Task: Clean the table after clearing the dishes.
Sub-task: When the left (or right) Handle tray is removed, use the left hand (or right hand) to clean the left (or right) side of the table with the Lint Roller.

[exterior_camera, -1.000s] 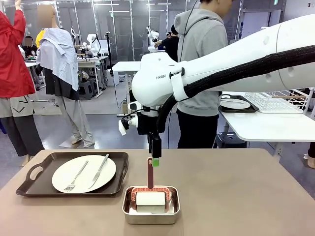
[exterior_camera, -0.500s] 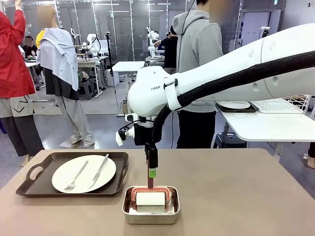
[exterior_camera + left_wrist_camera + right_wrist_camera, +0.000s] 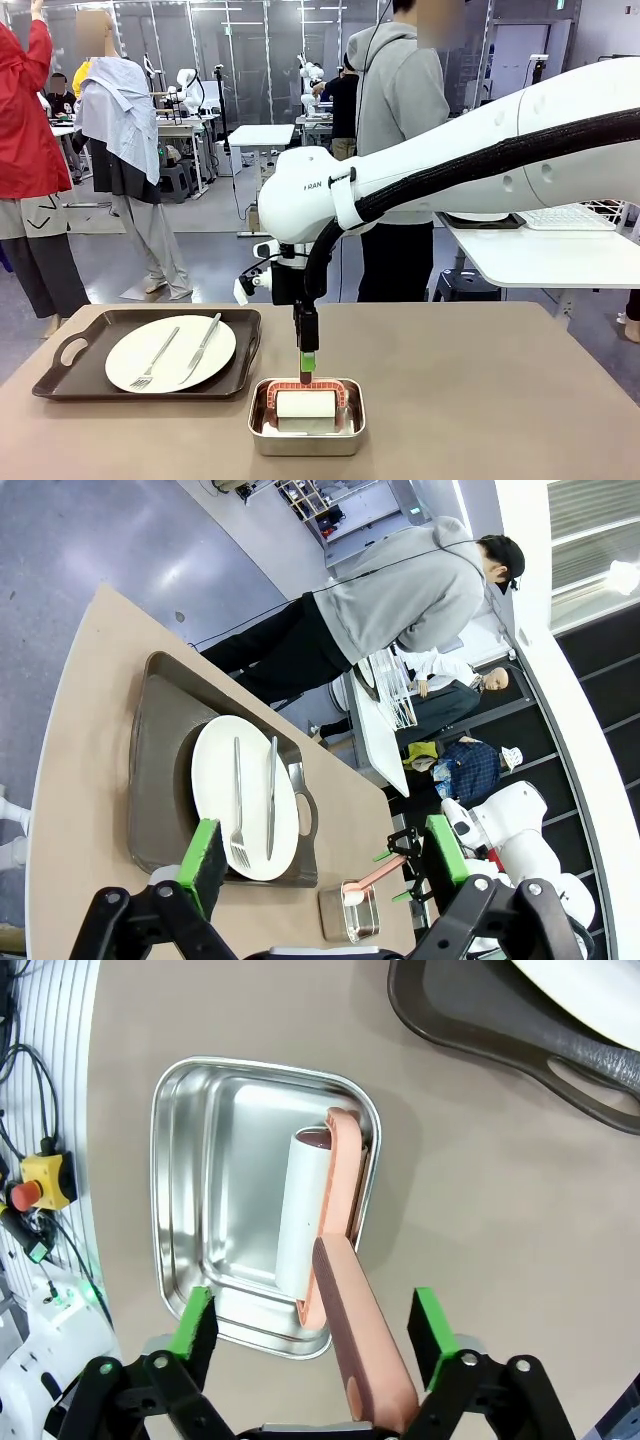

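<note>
On the left of the taupe table (image 3: 500, 400) a dark brown tray (image 3: 75, 330) holds a white plate (image 3: 170, 353) with a fork and a knife. My right gripper (image 3: 307, 358) hangs fingers-down over the small steel pan (image 3: 306, 432). In the right wrist view it (image 3: 312, 1325) is open, and the red handle (image 3: 350, 1330) of the white roller (image 3: 303, 1210) stands between its green pads without touching them. My left gripper (image 3: 322, 855) is open and holds nothing. It is high above the table, looking down on the tray (image 3: 150, 780) and plate (image 3: 215, 780).
A person in a grey hoodie (image 3: 400, 90) stands at the table's far side. A white table (image 3: 540, 255) with a wire rack (image 3: 590, 212) stands at the back right. The tray's handle end (image 3: 590, 1070) lies close to the pan (image 3: 190, 1160).
My right gripper has come down and slightly left, so the roller's handle tip now sits between its fingers. The tray, plate and pan have not moved.
</note>
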Controlling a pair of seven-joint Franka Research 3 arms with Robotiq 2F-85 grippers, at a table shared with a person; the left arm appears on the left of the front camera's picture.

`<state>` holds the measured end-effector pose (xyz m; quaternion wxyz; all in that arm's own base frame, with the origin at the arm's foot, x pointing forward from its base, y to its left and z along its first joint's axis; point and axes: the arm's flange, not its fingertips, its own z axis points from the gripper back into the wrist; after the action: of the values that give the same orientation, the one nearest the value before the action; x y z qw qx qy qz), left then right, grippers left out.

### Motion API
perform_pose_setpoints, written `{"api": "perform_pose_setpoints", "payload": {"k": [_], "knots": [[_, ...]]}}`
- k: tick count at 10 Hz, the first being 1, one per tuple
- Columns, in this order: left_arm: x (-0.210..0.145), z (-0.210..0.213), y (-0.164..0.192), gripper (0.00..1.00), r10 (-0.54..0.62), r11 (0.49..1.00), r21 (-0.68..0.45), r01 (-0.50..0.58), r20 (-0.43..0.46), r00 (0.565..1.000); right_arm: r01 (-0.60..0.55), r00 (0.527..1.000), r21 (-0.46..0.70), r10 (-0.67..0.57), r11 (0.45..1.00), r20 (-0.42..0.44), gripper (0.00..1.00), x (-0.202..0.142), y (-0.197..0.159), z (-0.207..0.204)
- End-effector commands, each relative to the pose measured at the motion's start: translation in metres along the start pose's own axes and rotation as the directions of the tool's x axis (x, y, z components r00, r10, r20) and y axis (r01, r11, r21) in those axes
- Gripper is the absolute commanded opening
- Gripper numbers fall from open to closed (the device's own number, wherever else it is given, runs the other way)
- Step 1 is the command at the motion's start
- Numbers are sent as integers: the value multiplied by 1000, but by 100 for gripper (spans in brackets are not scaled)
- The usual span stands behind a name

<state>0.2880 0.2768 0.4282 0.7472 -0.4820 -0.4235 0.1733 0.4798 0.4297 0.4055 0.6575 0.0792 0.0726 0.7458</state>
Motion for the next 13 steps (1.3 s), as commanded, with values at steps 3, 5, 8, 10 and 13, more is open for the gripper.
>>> {"api": "perform_pose_setpoints", "payload": {"k": [3,5,8,10,13], "knots": [[2,3,0,100,-2,1000,-16,2,7,1000,8,1000,16,-8,1000,-3,0,6,4,7],[2,3,0,100,-2,1000,-16,2,7,1000,12,1000,12,-12,1000,-1,0,5,4,7],[2,3,0,100,-2,1000,-16,2,7,1000,8,1000,14,-8,1000,-9,0,4,6,9],[2,3,0,100,-2,1000,-16,2,7,1000,14,1000,-5,-14,1000,-3,0,2,11,21],[2,3,0,100,-2,1000,-16,2,7,1000,249,959,40,-252,968,130,0,-42,53,86]]}}
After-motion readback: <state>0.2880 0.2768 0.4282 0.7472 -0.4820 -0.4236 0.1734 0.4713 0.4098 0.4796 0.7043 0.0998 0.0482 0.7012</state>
